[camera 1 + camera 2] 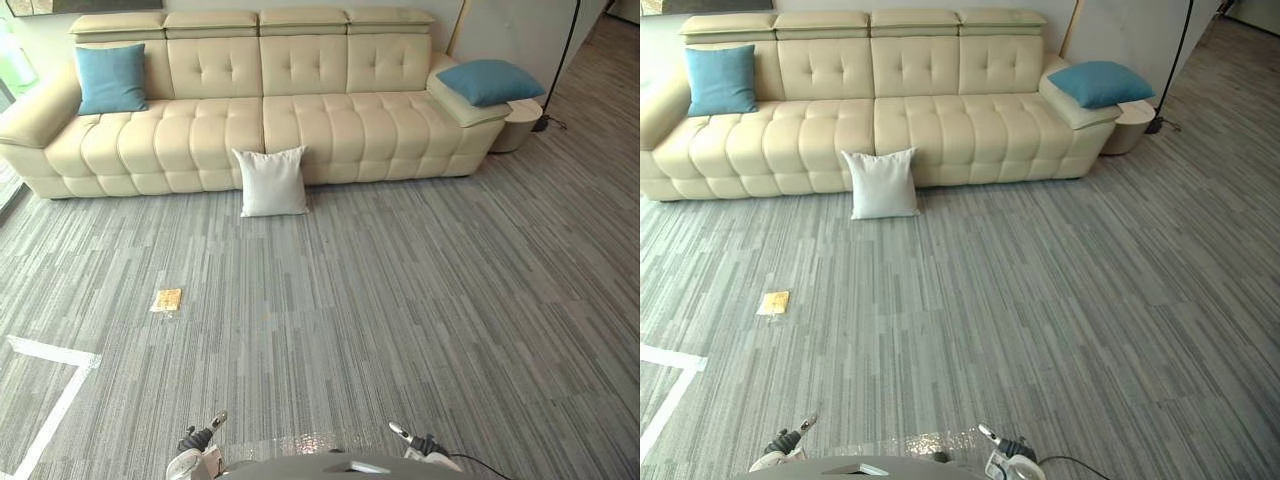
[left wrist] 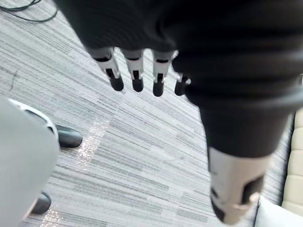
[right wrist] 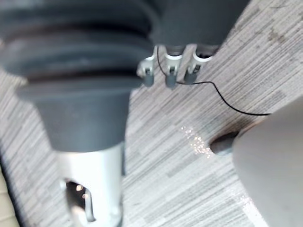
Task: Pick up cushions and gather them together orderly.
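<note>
We see the white cushion [image 1: 272, 182] leaning on the sofa [image 1: 330, 130] at upper centre, well beyond the left hand [image 2: 136, 78] and right hand [image 3: 170, 75], both slack-fingered and empty at the bottom edge, the left seemingly nearer.

2 head eyes high, angled down over shared carpet [image 1: 400, 300] and far sofa [image 1: 300, 120]; 2 wrist cameras near that carpet.

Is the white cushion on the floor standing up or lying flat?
Standing upright: the white cushion rests on the carpet, leaning against the sofa front.
</note>
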Controlling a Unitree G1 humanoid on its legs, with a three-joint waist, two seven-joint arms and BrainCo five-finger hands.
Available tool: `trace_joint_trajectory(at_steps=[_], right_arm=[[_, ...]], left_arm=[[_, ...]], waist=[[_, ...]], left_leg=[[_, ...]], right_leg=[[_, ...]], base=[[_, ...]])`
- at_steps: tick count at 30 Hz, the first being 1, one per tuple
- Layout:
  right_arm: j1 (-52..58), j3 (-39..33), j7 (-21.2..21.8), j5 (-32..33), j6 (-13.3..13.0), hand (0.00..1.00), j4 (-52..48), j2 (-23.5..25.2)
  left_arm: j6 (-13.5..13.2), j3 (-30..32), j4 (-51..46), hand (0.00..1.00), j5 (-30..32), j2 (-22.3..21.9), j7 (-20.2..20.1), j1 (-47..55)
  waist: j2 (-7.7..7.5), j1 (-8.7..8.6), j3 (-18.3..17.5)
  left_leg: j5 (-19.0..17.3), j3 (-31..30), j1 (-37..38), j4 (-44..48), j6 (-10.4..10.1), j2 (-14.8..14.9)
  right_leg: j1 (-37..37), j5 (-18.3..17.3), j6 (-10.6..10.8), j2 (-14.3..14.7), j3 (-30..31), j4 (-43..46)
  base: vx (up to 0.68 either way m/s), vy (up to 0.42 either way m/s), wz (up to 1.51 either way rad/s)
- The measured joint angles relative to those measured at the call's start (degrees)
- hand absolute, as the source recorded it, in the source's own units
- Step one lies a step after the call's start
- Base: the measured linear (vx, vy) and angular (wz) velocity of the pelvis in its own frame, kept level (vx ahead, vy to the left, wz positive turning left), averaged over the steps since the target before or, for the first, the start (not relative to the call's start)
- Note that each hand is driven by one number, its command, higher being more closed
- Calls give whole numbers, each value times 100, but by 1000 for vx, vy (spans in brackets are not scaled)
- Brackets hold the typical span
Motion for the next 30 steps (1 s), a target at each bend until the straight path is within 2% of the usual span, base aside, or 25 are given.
trace_joint_trajectory(at_steps=[9, 23, 26, 30], right_arm=[[3, -175, 17, 3, 17, 0, 12, 24], [-35, -156, 23, -213, 23, 0, 41, 21], [-106, -101, 23, -210, 23, 0, 38, 14], [-132, -106, 23, -209, 22, 0, 25, 14]], left_arm=[[-1, -66, -1, 0, 3, 9, 1, -23], [-2, -175, 6, 0, 5, 46, -4, -82], [-1, -180, 18, 0, 5, 77, -2, -126], [1, -258, 9, 0, 5, 141, -2, -198]], waist=[[-9, 30, -5], [-52, 147, -19], [-83, 171, -2], [-105, 180, 72]], left_leg=[[-17, -159, -107, -3, -21, -6], [-29, -5, -310, -4, -7, -1], [-132, 117, -457, 115, -6, 15], [-566, 179, -848, 800, 62, 80]], right_leg=[[-28, -94, 13, -29, -272, 0], [-258, -97, 7, -26, -225, 1], [-458, -119, 29, -26, -122, 100], [-715, -331, 92, -85, -84, 427]], base=[[-15, -22, 12], [-18, -6, -3], [-11, 3, -17], [30, 14, -7]])
